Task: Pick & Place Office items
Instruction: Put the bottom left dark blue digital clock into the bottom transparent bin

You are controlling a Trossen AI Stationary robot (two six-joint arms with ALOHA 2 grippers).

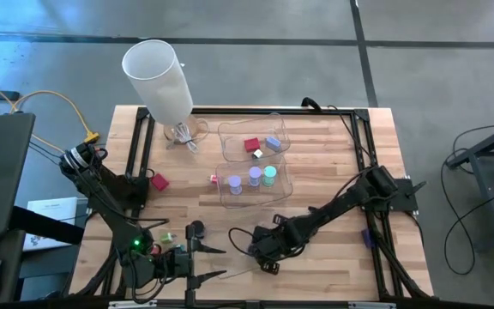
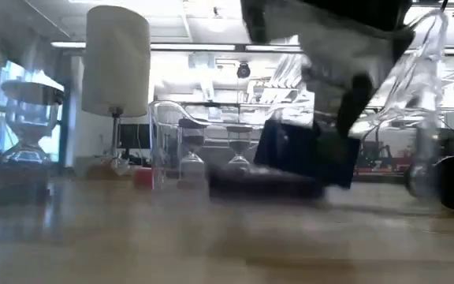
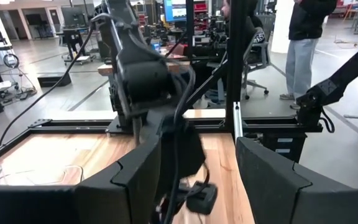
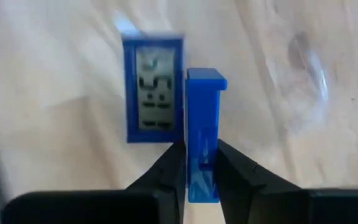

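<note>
Pick step: right gripper pinches blue flat piece edge-on, near clear trays. Left gripper half-open, empty. Next likely: carry to tray.

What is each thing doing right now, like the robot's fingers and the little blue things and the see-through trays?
Right gripper: fingers shut on the thin blue plastic piece, held on edge.
Flat blue rectangle with a grey face: lying flat on the wooden table, beside the held piece.
Left gripper: fingers open, holding nothing.
Clear plastic trays: upright, with small pieces inside.
Big white cylinder lamp shade: upright on its stand.
</note>
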